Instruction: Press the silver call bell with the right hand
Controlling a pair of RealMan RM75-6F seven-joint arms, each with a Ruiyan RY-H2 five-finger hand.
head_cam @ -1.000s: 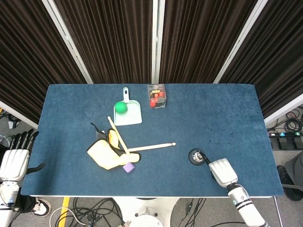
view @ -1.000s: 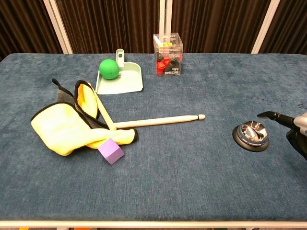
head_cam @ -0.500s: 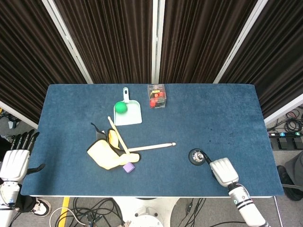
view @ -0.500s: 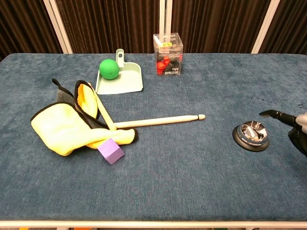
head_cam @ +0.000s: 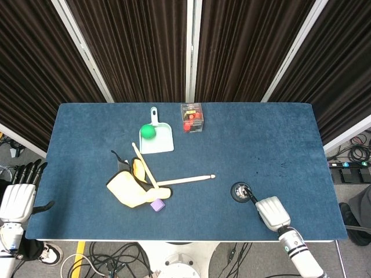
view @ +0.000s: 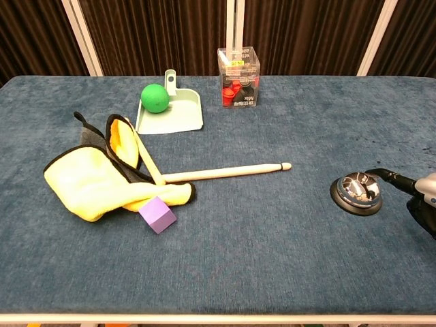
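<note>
Head view: blue table (head_cam: 278, 133) fills mid-frame, dark curtains above, cables on the floor below. Bell (head_cam: 241, 191) sits lower right of centre, near the table's bottom edge; bare cloth lies open above it and off to the right edge. Bell is round, no long axis, button facing up. Right hand (head_cam: 272, 212) lies just lower right of the bell, over the table's bottom edge, back of the hand up, one dark finger reaching up-left to the bell; whether it touches cannot be told here. Left hand (head_cam: 18, 197) is at the far left edge of frame, off the table, fingers straight and apart, holding nothing. Clutter keeps to the left half: yellow cloth (head_cam: 128, 188), two drumsticks (head_cam: 184, 180), purple block (head_cam: 157, 204), dustpan (head_cam: 157, 136) with green ball (head_cam: 148, 132), clear box (head_cam: 192, 117) near the top edge. Chest view: bell (view: 356, 191) at right, dome up on a dark base, well apart from the drumstick (view: 225, 172) tip to its left. Right hand (view: 417, 191) enters at the right edge; one dark fingertip (view: 377, 172) rests at the bell's upper right rim, the other fingers are cut off by the frame, so grip state cannot be told. Wide bare cloth lies in front of the bell toward the bottom edge.
</note>
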